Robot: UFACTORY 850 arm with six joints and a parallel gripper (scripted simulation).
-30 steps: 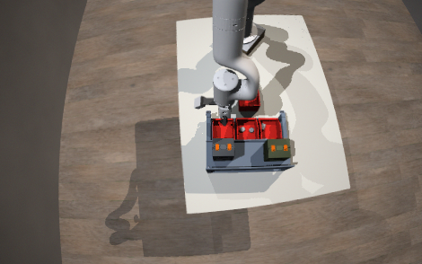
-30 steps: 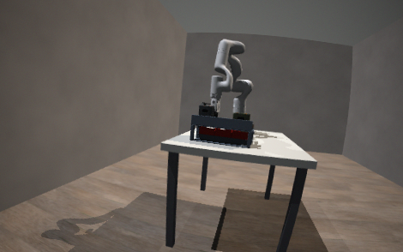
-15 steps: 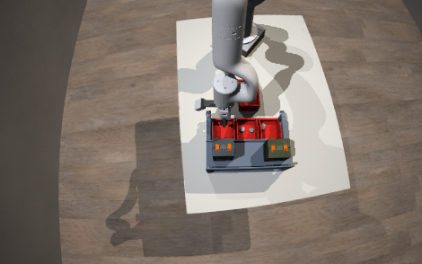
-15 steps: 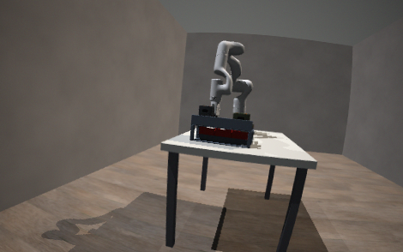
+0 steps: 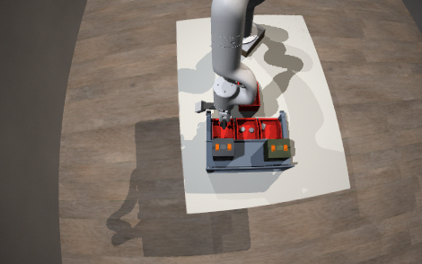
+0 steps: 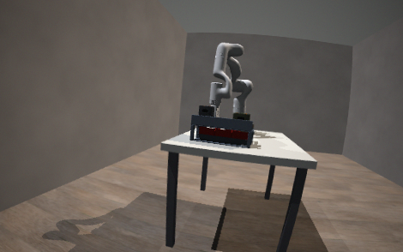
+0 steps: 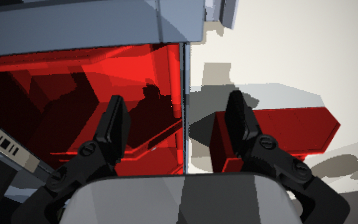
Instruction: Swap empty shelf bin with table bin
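A grey shelf point(image 5: 244, 165) point(image 6: 223, 121) point(image 7: 100, 25) stands on the white table point(image 5: 314, 148) point(image 6: 274, 154) and holds three red open bins. The left bin point(image 5: 215, 132) point(image 7: 140, 70) looks empty. The middle bin point(image 5: 246, 123) and the right bin point(image 5: 273, 127) hold small grey parts. Another red bin point(image 5: 250, 107) point(image 7: 290, 125) stands on the table just in front of the shelf, mostly hidden by the arm in the overhead view; I cannot see its contents. My gripper point(image 5: 224, 121) point(image 7: 176, 105) is open and empty, low over the front of the left bin, one finger inside it and one outside its front edge.
On the shelf's rear board sit a grey box point(image 5: 223, 148) and a green box point(image 5: 278, 149), each with orange marks. The arm's base point(image 5: 251, 42) stands at the table's far end. The table's edges drop to a wooden floor.
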